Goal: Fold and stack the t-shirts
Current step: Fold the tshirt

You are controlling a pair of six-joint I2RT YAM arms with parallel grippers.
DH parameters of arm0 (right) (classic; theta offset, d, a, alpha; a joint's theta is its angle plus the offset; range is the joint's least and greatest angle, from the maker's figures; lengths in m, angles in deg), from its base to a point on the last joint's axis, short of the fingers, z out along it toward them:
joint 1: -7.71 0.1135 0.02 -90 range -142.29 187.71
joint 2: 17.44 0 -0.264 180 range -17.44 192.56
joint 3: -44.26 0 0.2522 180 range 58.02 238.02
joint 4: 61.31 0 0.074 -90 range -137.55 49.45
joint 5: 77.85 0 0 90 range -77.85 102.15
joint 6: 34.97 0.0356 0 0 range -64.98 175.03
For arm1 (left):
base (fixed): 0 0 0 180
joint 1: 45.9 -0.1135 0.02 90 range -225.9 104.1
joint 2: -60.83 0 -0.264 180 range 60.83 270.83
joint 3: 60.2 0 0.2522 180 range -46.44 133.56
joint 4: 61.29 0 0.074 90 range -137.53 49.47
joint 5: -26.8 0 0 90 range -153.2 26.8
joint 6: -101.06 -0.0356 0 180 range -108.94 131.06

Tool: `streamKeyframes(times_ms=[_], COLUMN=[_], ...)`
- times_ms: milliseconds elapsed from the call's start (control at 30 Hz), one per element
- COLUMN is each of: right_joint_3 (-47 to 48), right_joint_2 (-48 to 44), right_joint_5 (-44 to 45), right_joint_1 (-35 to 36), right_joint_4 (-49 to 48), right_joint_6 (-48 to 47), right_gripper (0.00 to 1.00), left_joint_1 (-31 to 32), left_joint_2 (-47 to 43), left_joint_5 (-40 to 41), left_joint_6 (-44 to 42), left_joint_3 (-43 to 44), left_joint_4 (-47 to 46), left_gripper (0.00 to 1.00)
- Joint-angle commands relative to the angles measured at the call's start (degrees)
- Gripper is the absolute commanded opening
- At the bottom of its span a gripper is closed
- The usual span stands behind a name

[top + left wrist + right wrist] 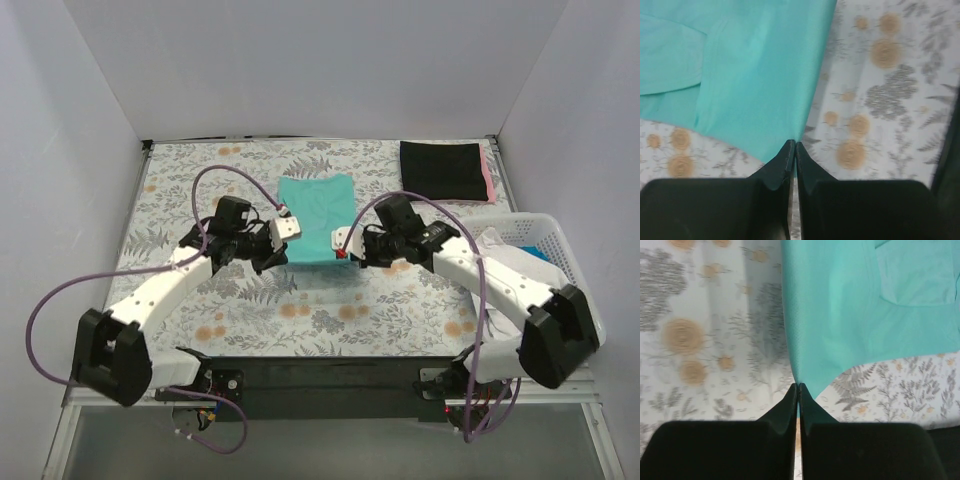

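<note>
Top external is showing the left gripper [280, 247] and right gripper [348, 250] each pinching shut on a 6 o'clock corner of the teal t-shirt [315, 215], which is held up by its near edge over the floral cloth [180, 190], stretching lengthwise toward 12 o'clock.

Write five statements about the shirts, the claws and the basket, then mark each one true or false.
1. The left claw is shut on a near corner of the teal t-shirt. True.
2. The right claw hangs open over the basket. False: it is shut on the teal t-shirt's other near corner.
3. The black t-shirt lies folded at the far right. True.
4. The teal t-shirt lies in the basket. False: it is held up by its near edge over the floral cloth, mid-table.
5. The basket stands at the table's right edge. True.
</note>
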Motion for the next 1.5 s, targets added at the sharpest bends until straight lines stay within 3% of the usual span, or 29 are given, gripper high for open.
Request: streamKeyframes(times_ms=[0,133,300,467,567,767,967,1200,1467], right_joint_3=[-3.34,-2.21,4.81,12.02,16.94,30.63,39.45,38.41,17.16], right_joint_2=[-8.23,-13.60,-10.71,-2.19,4.22,21.00,36.30,44.14,32.73], right_joint_5=[-3.26,-3.80,-3.35,-5.20,-7.92,-12.58,-14.43,-13.11,-13.90], right_joint_1=[5.00,6.95,6.87,3.98,0.12,-5.25,-7.98,-8.87,-5.28], right_joint_4=[9.19,13.59,16.75,17.55,17.82,19.57,19.14,16.94,9.91], right_joint_6=[5.80,9.23,9.15,5.73,2.65,-0.86,-2.54,-2.63,2.45], right_gripper=[0.01,0.01,0.01,0.01,0.01,0.01,0.01,0.01,0.01], left_joint_1=[3.81,4.44,4.35,2.60,-3.71,-10.32,-11.73,-11.38,-9.54], left_joint_2=[-11.43,-17.34,-14.19,-6.19,-0.05,15.06,29.39,39.35,27.25], left_joint_5=[-5.35,-7.03,-4.75,-3.51,-6.05,-9.75,-7.47,-5.10,-5.71], left_joint_6=[7.33,12.35,11.91,9.11,6.73,2.95,2.85,6.20,7.26], left_joint_3=[-3.75,-2.44,3.62,5.82,8.19,16.26,24.44,25.88,11.11], left_joint_4=[8.06,13.24,13.17,8.08,6.93,6.05,3.50,3.50,4.29], left_gripper=[0.00,0.00,0.00,0.00,0.00,0.00,0.00,0.00,0.00])
